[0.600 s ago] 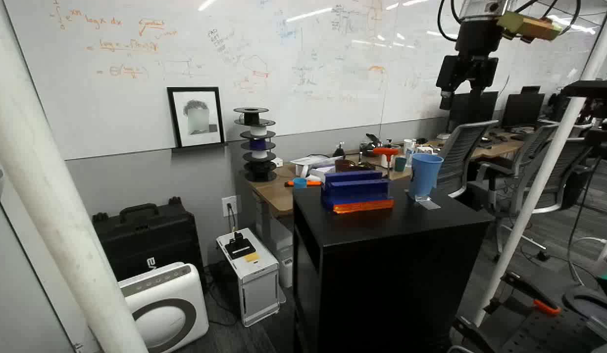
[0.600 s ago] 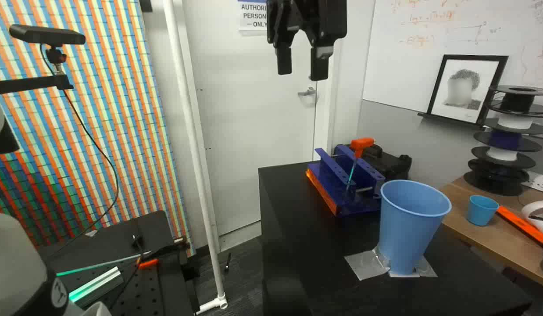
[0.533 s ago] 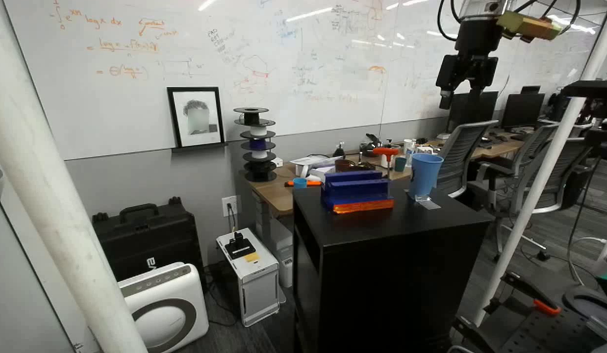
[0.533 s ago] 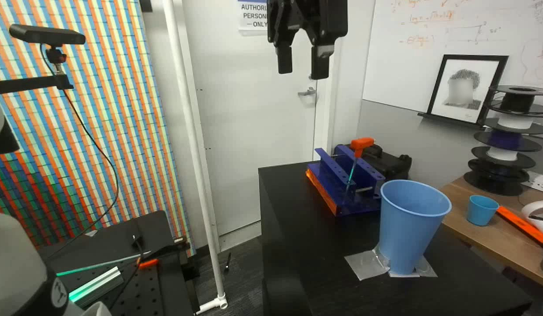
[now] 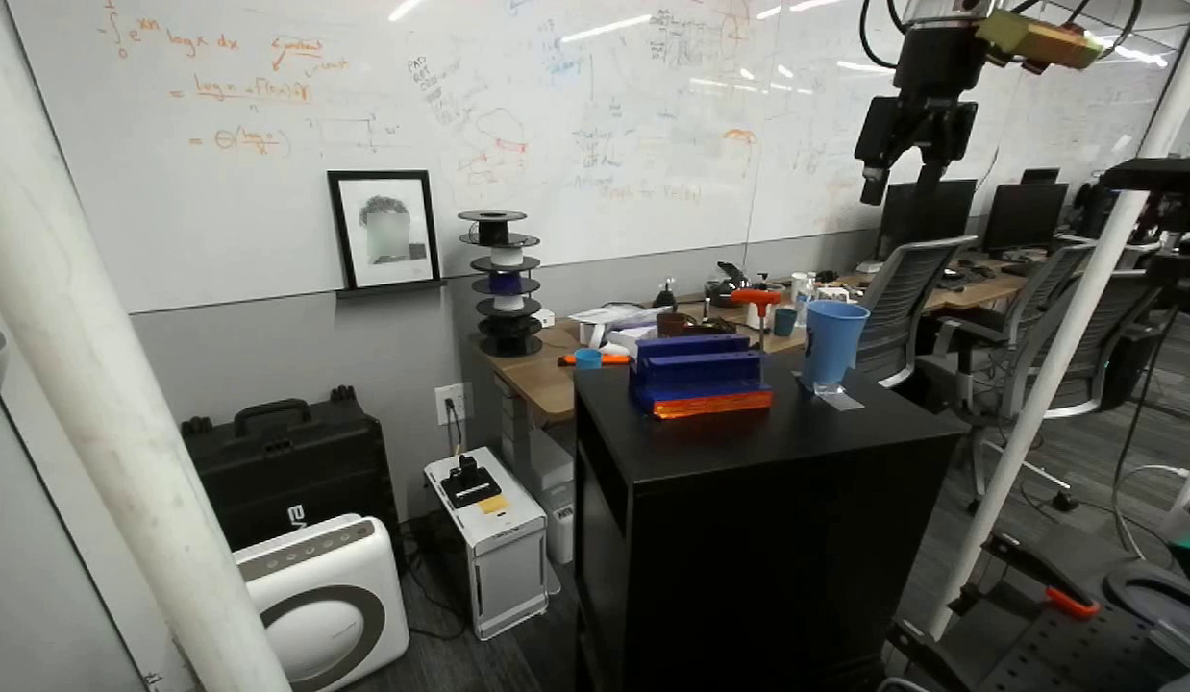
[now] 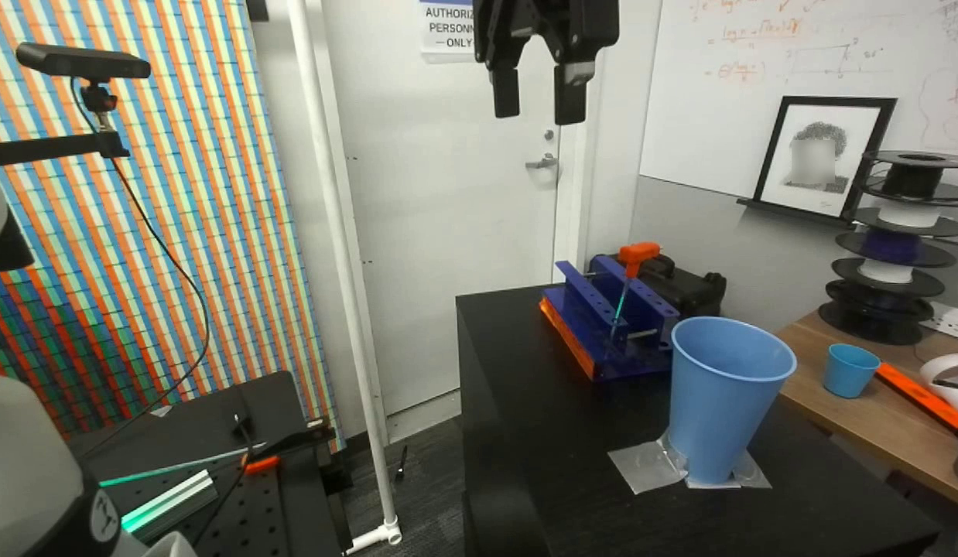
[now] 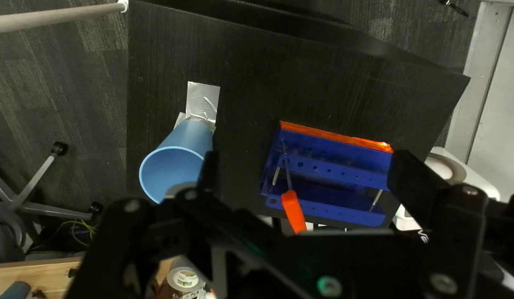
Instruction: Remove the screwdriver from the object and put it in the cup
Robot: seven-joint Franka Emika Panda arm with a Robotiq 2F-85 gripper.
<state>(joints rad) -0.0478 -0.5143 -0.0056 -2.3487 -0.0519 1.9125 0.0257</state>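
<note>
The screwdriver, with an orange T-shaped handle (image 5: 756, 297) (image 6: 638, 254) (image 7: 293, 209) and thin shaft, stands in a hole at one end of the blue block (image 5: 701, 368) (image 6: 583, 294) (image 7: 356, 177). The block has two raised, holed rails and an orange-red front strip. The light-blue cup (image 5: 833, 341) (image 6: 727, 402) (image 7: 170, 170) stands upright, taped down beside the block; no tool shows in its mouth. My gripper (image 5: 901, 187) (image 6: 538, 116) (image 7: 305, 170) is open and empty, well above both. In the wrist view its body hides part of the handle end.
The block and cup stand on a black cabinet (image 5: 797, 452) (image 6: 518, 394) (image 7: 248, 83). A wooden desk with a small blue cup (image 6: 850, 371) and stacked spools (image 6: 904, 247) stands beside it. White poles (image 5: 1047, 375) (image 6: 343, 255) rise around the area.
My gripper has risen slightly in both exterior views, its fingers staying apart. The screwdriver, block and cup have not moved.
</note>
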